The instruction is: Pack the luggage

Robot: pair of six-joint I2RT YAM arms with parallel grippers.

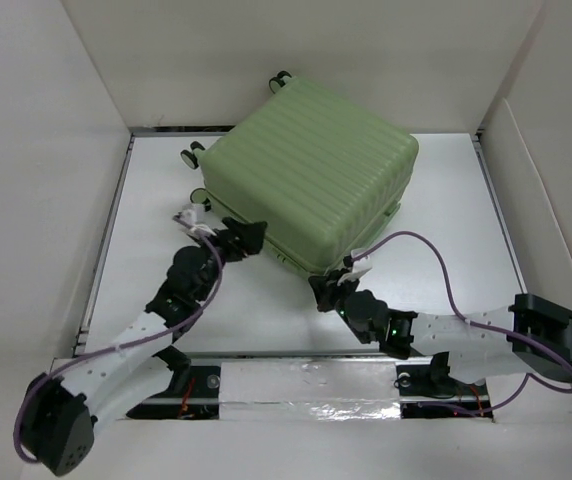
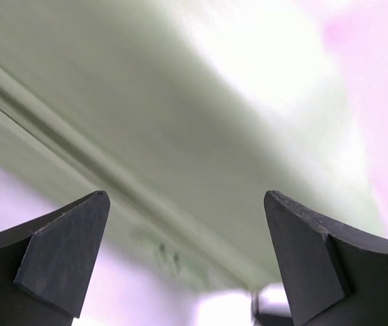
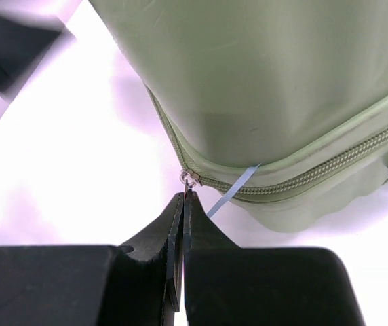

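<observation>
White counter [image 1: 456,225], matte and flat. A white back panel [image 1: 366,50] stands upright along the counter's far edge. A left side panel [image 1: 36,200] and a right side panel [image 1: 556,200] flank it. Crinkled silver tape [image 1: 306,385] runs along the counter's near edge.

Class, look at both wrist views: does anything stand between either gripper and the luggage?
Nothing visible. The open left gripper faces the luggage across a bare gap; the right gripper is shut on its zipper pull.
</observation>
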